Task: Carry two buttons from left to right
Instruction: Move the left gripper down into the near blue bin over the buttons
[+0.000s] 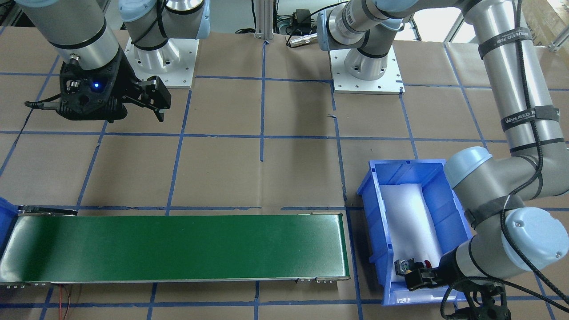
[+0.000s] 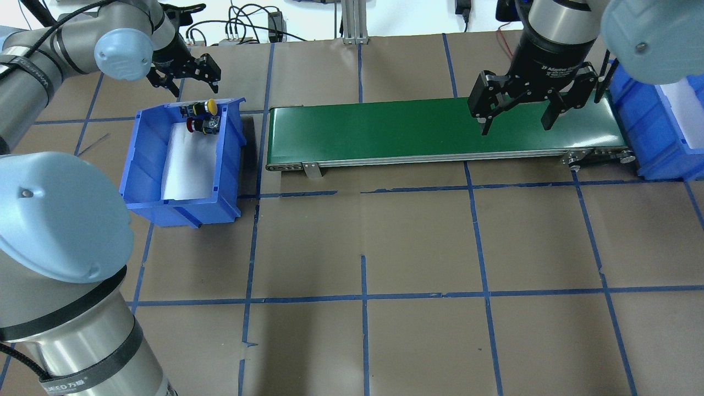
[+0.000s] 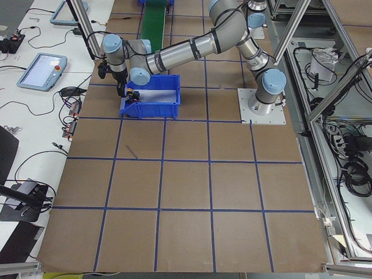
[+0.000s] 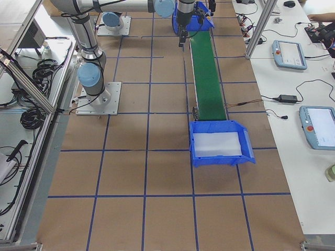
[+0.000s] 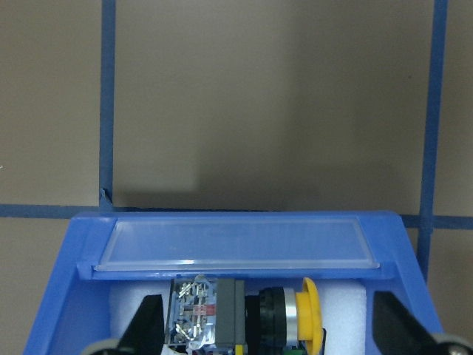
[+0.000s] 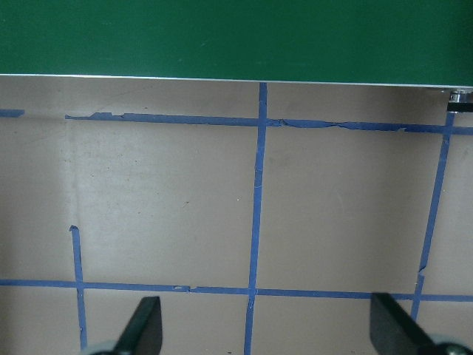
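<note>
The yellow-capped button and the red-capped button lie side by side at the far end of the left blue bin. My left gripper is open and hovers over that end of the bin. In the left wrist view its fingers stand either side of the yellow-capped button, apart from it. The front view shows the left gripper right by the buttons. My right gripper is open and empty above bare table beside the green conveyor belt.
The belt runs between the left bin and a second blue bin at the right end, lined with white foam. The right wrist view shows the belt's edge and brown table with blue tape lines. Both arm bases stand at the table's back.
</note>
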`<state>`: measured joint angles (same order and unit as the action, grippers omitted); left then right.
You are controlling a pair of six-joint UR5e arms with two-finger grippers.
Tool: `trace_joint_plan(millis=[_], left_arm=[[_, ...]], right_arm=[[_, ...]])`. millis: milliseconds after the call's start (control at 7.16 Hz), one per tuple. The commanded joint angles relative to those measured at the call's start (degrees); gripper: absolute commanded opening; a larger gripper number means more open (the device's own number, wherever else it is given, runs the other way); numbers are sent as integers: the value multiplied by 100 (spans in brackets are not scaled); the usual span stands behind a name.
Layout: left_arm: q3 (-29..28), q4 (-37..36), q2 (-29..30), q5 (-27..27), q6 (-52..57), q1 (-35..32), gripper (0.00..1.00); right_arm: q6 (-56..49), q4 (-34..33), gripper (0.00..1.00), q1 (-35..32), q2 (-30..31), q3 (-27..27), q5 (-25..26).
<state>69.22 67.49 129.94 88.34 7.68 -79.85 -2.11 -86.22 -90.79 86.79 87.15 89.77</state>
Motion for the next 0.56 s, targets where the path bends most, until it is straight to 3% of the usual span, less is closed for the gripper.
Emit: trace_joint_plan(millis=[0,419], left_arm=[[91,1,23,-1,5,13,100],[179,10,14,8,5,22,100]], right_arm=[[0,0,100,0,-4,4,-3],[0,0,100,0,-4,4,5]])
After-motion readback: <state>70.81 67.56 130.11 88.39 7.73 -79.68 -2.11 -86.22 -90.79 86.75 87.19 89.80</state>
